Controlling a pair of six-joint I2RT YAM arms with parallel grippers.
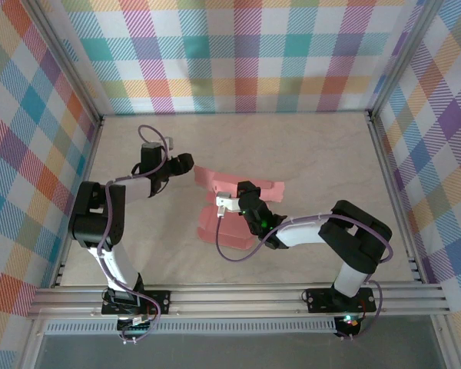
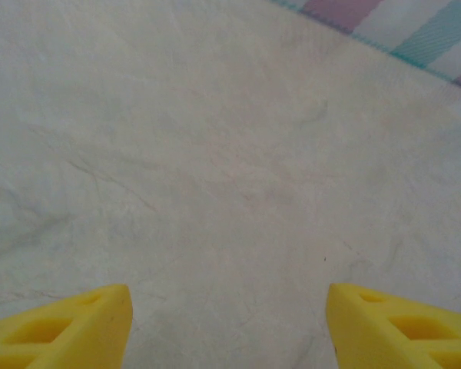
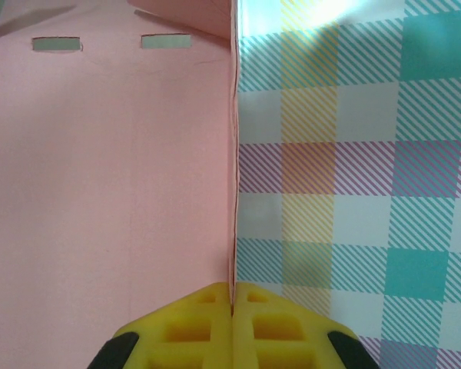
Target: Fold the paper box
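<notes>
**Item: folding station, pink card in hand**

Surface — a table with a pale, faintly veined, stone-look top, matt and lightly scuffed. Silver aluminium rails run along its near edge, where both arm bases are bolted.

Room — plaid walls close off the far edge and both sides, in pastel checks of teal, pink, yellow, orange and lilac.

The paper box — salmon-pink thin card, a part-opened die-cut sheet, at about the middle of the table. One flap points toward the far-left corner and another toward the right edge. The right wrist view shows two small rectangular slots cut near the top of a panel.

Right gripper — yellow fingers pressed together on the edge of the card, which runs straight up between them.

Left gripper — yellow fingers well apart over bare tabletop, holding nothing, just left of the card's far flap.
</notes>
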